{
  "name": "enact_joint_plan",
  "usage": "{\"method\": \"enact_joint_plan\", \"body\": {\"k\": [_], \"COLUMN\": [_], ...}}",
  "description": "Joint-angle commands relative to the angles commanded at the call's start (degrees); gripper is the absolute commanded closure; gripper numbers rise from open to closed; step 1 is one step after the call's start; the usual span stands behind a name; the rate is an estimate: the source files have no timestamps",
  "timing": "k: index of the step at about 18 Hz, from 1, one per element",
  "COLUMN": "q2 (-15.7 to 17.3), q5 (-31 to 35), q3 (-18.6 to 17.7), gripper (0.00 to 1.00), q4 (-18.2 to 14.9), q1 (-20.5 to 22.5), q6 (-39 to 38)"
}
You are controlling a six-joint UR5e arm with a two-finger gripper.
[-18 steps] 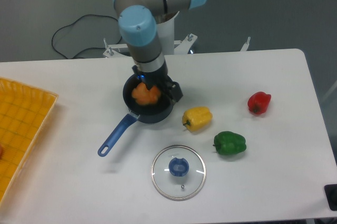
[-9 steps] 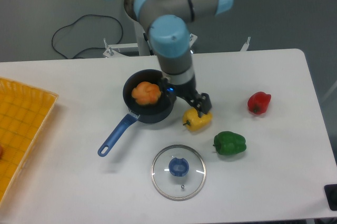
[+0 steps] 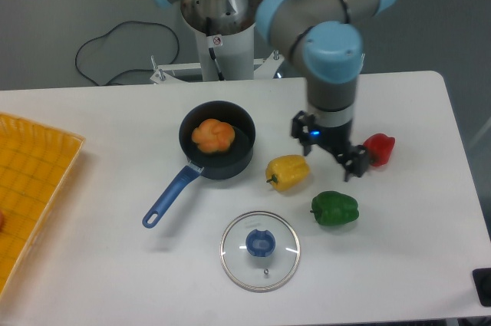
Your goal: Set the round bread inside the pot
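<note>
- Golden-orange against dark navy: we note the round bread (image 3: 212,136) lying inside the pot (image 3: 239,159), slightly left of the pot's centre, lobed top facing up.
- The pot sits on the white tabletop (image 3: 115,272), its bright blue handle running down and to the left, away from the arm's base.
- We see the gripper (image 3: 331,152) hanging over the tabletop, well apart from the pot, to its right. Its two fingers stand spread with nothing between them, one finger (image 3: 300,124) up-left and the other down-right.
- The lower right finger appears right by the red pepper in the view; we cannot tell how their heights compare or whether they touch.
- A yellow pepper (image 3: 288,172) rests just beside the pot's right wall, between the pot and the gripper.
- A green pepper (image 3: 334,209) lies below the gripper, nearer the camera.
- A round glass lid (image 3: 260,251) with a blue knob lies flat below the pot and the yellow pepper.
- At the left edge we record a yellow tray (image 3: 31,180), partly cut off by the frame.
- A black cable (image 3: 107,46) loops on the floor behind the tabletop.
</note>
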Motion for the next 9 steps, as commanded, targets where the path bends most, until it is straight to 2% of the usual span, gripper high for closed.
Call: {"method": "enact_joint_plan", "body": {"k": [4,9], "q2": [-1.4,-1.6], "q5": [0.4,1.5], "q3": [1.8,1.3], "gripper": [0.0,0.0], "q4": [-1.1,-1.2], "q1": [1.7,1.9], "q6": [1.5,1.4]}}
